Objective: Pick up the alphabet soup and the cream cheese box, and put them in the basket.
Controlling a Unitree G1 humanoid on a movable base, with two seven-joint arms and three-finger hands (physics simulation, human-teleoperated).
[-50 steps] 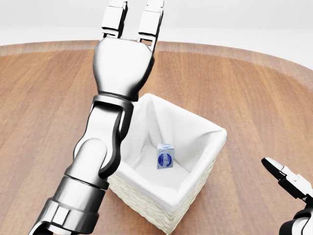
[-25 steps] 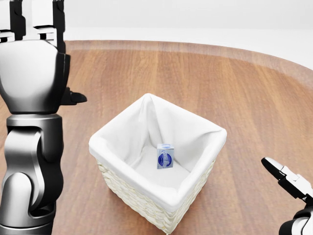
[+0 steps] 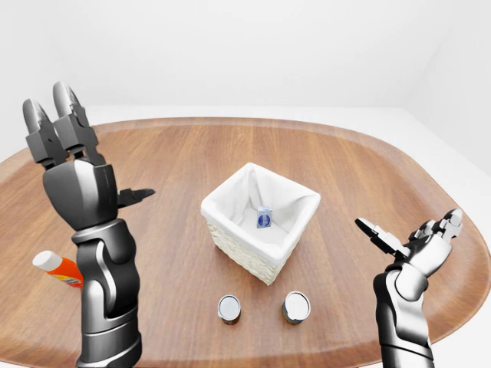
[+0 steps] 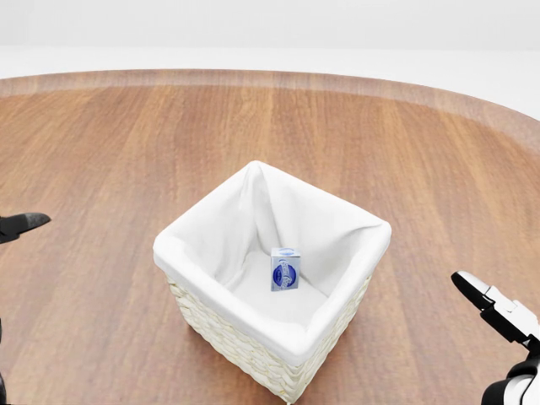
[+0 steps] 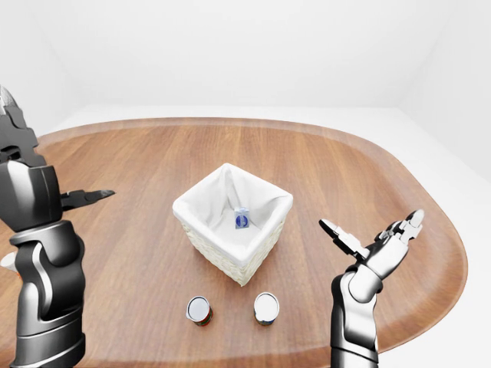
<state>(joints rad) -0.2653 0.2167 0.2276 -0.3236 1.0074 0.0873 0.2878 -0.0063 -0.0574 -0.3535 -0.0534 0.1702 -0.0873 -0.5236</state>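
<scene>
The white woven basket [image 4: 253, 342] with its cloth liner stands in the middle of the wooden table. A small blue-and-white cream cheese box [image 4: 285, 269] stands upright on its floor. Below the basket in the left-eye view stand two cans with silvery lids, one on the left [image 3: 229, 308] and one on the right [image 3: 295, 307]; I cannot tell which is the alphabet soup. My left hand [image 3: 84, 146] is raised high at the left, open and empty, well clear of the basket. Low at the right, my right hand [image 3: 410, 230] is open, palm up, holding nothing.
An orange bottle with a white cap [image 3: 57, 268] lies near the table's left edge, partly behind my left forearm. The round wooden table [image 3: 176, 169] ends just past my right hand.
My left arm has swung from over the basket to the left and out of the head view; only a fingertip shows at its left edge. The right hand, basket and box have not moved.
</scene>
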